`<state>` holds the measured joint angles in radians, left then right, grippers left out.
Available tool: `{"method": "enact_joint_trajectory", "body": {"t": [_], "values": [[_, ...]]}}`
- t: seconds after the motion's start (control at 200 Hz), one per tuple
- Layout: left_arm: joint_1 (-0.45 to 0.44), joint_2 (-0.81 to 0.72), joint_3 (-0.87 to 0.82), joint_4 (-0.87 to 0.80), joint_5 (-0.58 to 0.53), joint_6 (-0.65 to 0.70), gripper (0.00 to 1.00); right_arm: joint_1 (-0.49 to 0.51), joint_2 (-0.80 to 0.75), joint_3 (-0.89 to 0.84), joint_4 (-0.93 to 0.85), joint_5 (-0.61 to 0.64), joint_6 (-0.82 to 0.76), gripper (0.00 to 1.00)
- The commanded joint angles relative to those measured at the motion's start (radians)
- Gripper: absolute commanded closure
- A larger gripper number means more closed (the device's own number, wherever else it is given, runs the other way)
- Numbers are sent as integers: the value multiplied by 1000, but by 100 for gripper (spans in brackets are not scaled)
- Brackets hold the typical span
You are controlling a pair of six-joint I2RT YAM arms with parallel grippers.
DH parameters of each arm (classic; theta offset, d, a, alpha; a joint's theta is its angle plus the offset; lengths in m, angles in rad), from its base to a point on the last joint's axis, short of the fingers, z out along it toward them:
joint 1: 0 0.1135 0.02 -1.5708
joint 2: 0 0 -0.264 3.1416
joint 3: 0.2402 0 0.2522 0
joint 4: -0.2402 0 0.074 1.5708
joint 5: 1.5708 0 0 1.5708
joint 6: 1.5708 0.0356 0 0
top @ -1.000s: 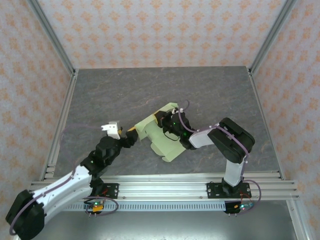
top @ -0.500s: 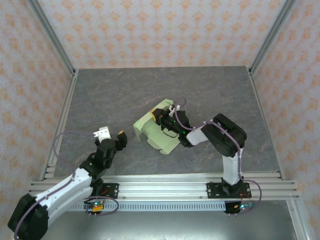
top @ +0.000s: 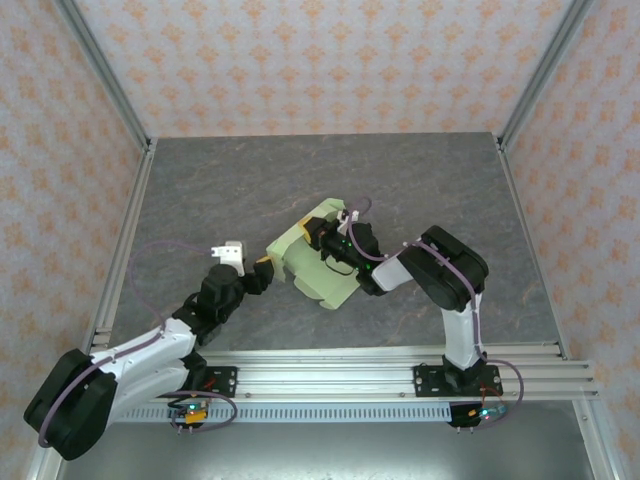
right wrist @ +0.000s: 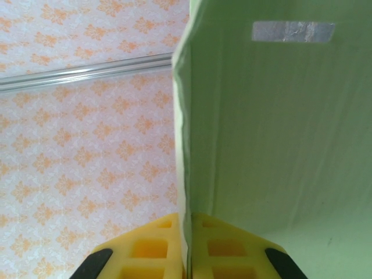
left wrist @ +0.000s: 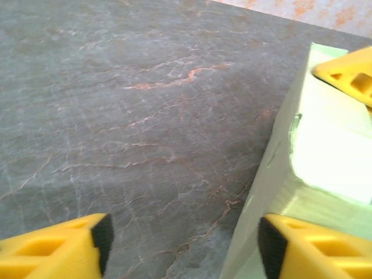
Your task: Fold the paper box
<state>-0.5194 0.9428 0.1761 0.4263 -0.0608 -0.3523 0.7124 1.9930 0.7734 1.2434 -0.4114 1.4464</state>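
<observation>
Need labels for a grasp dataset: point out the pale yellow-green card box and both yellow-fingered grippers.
pale yellow-green card box point(top: 325, 287), top view, its near flat panel.
left gripper point(left wrist: 183, 241), left wrist view, gap between its open fingertips.
right gripper point(right wrist: 187, 226), right wrist view, fingertips pinching the card edge.

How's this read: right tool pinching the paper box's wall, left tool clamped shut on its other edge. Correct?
No. The left tool is open: the left wrist view shows its fingers apart over the table, with the paper box beside one finger, unclamped. The right tool does pinch the box's wall.
</observation>
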Motion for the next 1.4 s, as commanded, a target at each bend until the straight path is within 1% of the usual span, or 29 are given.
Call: {"method": "enact_joint_trajectory", "body": {"t": [0.0,0.085,0.19,0.305,0.42,0.601,0.681,0.811,0.851,0.961,1.126,1.216,1.256,1.301,1.376,1.396], "values": [[-21,21,8,79,59,45,40,1,32,-7,99,-13,22,91],[-29,51,21,94,75,64,45,2,40,-4,115,-21,30,91],[-44,93,58,75,118,103,55,1,40,-20,125,-11,29,91],[-63,120,57,109,113,112,55,1,44,-25,133,-10,26,91],[-80,113,63,114,112,132,55,5,47,-32,137,-2,32,91],[-100,133,74,98,44,138,50,16,55,-23,144,13,41,91],[-103,151,93,74,36,133,50,24,57,-22,146,26,40,91],[-103,160,103,53,-38,108,46,39,59,-24,141,47,31,91],[-103,165,112,36,-59,105,44,43,62,-29,141,54,32,91],[-103,200,154,-27,-101,99,43,49,74,-39,145,64,35,91],[-103,257,149,25,-135,44,42,58,87,-33,151,57,45,91],[-103,244,144,31,-131,36,42,64,86,-40,151,63,46,91],[-103,228,134,41,-123,41,39,64,86,-42,150,66,47,91],[-103,213,123,54,-107,50,32,64,86,-44,148,65,46,91],[-104,211,124,56,-59,72,24,64,87,-48,147,71,45,91],[-103,215,127,54,-46,74,19,65,87,-48,146,72,44,91]]}}
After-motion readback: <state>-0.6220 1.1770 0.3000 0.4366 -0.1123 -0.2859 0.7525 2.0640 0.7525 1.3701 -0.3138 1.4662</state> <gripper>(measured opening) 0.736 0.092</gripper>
